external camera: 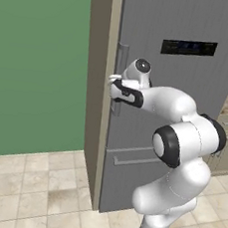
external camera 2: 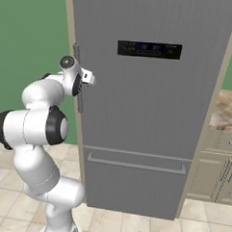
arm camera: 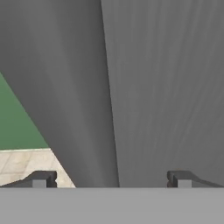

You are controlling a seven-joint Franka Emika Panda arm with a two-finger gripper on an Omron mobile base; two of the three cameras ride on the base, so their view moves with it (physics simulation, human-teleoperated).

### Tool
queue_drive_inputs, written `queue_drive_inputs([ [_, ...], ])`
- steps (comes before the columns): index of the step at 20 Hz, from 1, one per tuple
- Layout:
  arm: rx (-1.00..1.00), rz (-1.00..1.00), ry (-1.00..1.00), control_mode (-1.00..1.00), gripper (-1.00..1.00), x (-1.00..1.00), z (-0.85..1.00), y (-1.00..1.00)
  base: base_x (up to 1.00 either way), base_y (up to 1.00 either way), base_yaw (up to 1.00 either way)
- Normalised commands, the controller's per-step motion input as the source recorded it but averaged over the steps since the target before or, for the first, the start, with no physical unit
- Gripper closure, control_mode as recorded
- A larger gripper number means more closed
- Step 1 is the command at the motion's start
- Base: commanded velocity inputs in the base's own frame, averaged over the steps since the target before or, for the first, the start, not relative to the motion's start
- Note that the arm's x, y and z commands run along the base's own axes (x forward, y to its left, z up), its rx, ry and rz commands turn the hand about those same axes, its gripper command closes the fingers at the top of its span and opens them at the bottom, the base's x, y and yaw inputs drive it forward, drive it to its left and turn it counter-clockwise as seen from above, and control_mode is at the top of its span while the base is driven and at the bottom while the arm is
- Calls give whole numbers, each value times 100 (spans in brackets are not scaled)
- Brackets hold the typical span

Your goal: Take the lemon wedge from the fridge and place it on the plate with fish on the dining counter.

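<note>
The tall grey brushed-metal fridge (external camera: pixel 170 117) stands shut, its door face filling the middle of both base views, with a black display panel (external camera 2: pixel 149 50) high on the door and a horizontal bar handle (external camera 2: pixel 137 165) across the lower drawer. The long vertical bar handle (external camera: pixel 120 76) runs down the door's left edge, next to the beige side panel (external camera: pixel 97 84) and the green wall (external camera: pixel 36 62) further left. The white arm reaches forward and left from its base, and the gripper (external camera: pixel 113 81) sits right at that vertical handle. In the hand view its two dark fingertips (arm camera: pixel 41 179) stand spread wide apart, released, with the grey bar rising between them and nothing clamped. The lemon wedge cannot be seen with the door closed. To the right of the fridge a stretch of marbled countertop (external camera 2: pixel 226 111) lies over pale cabinets (external camera 2: pixel 216 166). Beige floor tiles (external camera: pixel 32 192) cover the near ground.
</note>
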Motion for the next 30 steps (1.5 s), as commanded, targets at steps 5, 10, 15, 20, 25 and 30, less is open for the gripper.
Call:
queue_drive_inputs([
  [5,-3,0,0,-100,100,29,-16,11,0,0,0],
  [10,-3,0,5,-100,100,14,-3,0,0,0,0],
  [15,-8,-1,10,-100,100,14,-10,1,0,0,0],
  [20,-4,-16,0,-100,100,-52,-2,-39,0,0,0],
  [25,0,-25,-3,-100,100,-100,-5,-83,0,0,0],
  [30,0,-30,-4,-100,100,-100,-2,-100,0,0,0],
])
